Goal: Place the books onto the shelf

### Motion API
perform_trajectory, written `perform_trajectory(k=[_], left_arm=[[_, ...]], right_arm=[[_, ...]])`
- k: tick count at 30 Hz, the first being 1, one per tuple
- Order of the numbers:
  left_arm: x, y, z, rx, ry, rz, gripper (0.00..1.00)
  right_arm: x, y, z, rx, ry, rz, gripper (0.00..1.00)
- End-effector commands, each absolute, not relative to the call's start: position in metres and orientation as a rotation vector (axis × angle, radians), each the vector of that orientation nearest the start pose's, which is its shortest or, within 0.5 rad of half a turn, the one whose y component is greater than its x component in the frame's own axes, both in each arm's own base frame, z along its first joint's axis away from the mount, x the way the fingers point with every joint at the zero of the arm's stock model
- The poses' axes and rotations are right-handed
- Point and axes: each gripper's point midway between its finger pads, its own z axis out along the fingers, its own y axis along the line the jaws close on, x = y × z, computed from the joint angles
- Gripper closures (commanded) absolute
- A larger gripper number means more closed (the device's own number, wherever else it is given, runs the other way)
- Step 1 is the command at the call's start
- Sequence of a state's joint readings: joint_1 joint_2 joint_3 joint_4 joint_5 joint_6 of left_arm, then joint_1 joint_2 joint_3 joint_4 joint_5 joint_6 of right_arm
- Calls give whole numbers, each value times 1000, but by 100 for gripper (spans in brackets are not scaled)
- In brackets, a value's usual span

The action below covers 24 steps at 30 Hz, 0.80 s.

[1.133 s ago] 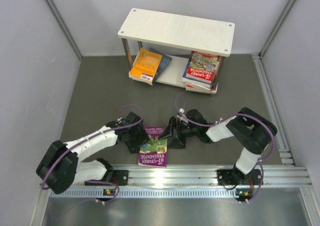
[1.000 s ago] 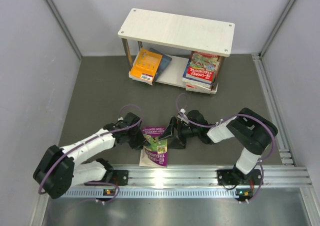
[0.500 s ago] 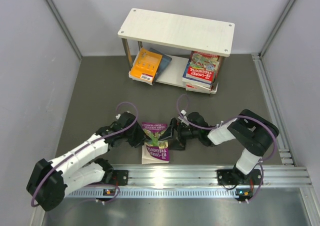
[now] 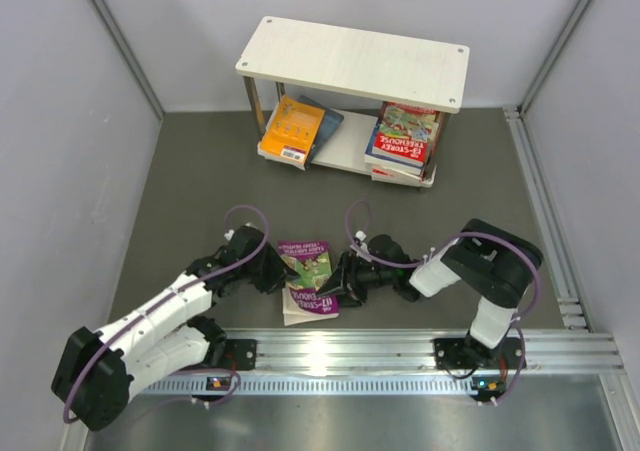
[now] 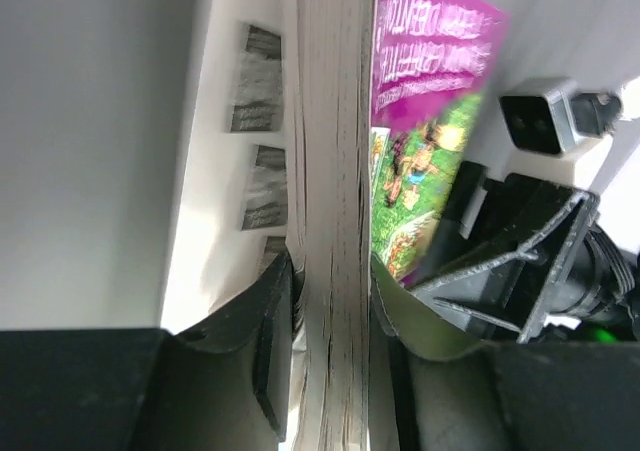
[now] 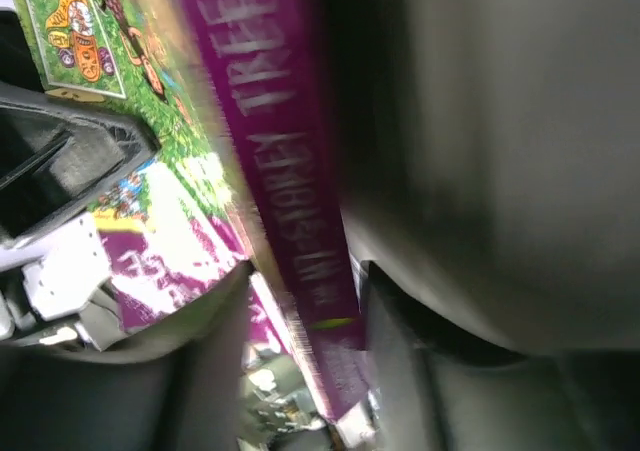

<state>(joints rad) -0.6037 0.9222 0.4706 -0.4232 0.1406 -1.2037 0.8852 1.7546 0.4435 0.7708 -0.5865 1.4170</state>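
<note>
A purple-green book (image 4: 310,279) stands tilted up off the floor between my two grippers. My left gripper (image 4: 277,271) is shut on its left page edge; in the left wrist view the fingers (image 5: 270,351) squeeze the page block (image 5: 335,121) from both sides. My right gripper (image 4: 343,282) straddles the purple spine (image 6: 275,101), with a slim gap showing beside one finger (image 6: 200,371); this view is blurred. On the shelf (image 4: 350,59), the lower board holds an orange-yellow book (image 4: 291,129) leaning on a dark blue one (image 4: 328,119), and a stack of red books (image 4: 405,136).
Grey walls close in left, right and behind the shelf. A metal rail (image 4: 400,351) with both arm bases runs along the near edge. A floor track (image 4: 545,211) runs down the right side. Purple cables loop off both arms.
The left gripper has tipped the purple-green book up from lying flat and shifted it slightly left. The right gripper has slid onto the spine edge and its jaws have narrowed.
</note>
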Motion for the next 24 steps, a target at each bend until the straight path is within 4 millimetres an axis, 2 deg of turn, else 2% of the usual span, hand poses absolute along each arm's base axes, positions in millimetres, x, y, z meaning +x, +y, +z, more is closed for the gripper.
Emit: perform_trajectory(k=[1,2,3,5,6,7,9,12,14,15,16,17,18,19,20,21,22,23,24], left_arm=[[184,-214,99,-698,2466,-1074,96],[183,-213,96,-690,2483,-1058,79],[183,-213,96,-682,2489,-1050,68],[182,-211,95,-654,2505,-1023,37],[180,-208,93,-657,2518,-996,31],[181,-207,95,-650,2520,-986,25],[179,-204,93,-636,2531,-957,17],[178,-199,92,-633,2547,-920,10],[178,-196,97,-604,2551,-887,5],[179,-193,100,-598,2551,-861,3],[179,-187,109,-599,2554,-807,2],[180,-182,116,-573,2545,-773,2],[180,-177,123,-570,2538,-740,1],[178,-168,139,-571,2530,-697,1],[181,-160,146,-565,2507,-646,1],[179,-155,153,-567,2498,-624,1],[179,-147,169,-569,2470,-600,1],[177,-143,177,-559,2457,-589,1],[179,-141,192,-557,2425,-596,1]], right_arm=[[115,360,39,327,2736,1719,61],[116,361,40,345,2733,1732,68],[117,363,44,335,2708,1760,78],[118,364,49,356,2691,1788,87],[119,365,52,355,2674,1805,96],[119,366,57,347,2648,1834,100],[121,369,64,359,2620,1873,100],[129,374,86,355,2526,1960,100],[136,379,105,325,2475,1985,100],[139,380,108,311,2484,1964,100],[147,388,125,257,2450,1964,100],[146,384,118,199,2538,1828,100],[150,384,122,147,2560,1755,100],[166,398,155,-39,2459,1710,100],[174,398,163,-62,2462,1622,100],[176,393,162,-74,2522,1536,100],[192,401,190,-124,2444,1532,100],[202,402,200,-122,2423,1514,100],[212,404,219,-119,2405,1504,100]])
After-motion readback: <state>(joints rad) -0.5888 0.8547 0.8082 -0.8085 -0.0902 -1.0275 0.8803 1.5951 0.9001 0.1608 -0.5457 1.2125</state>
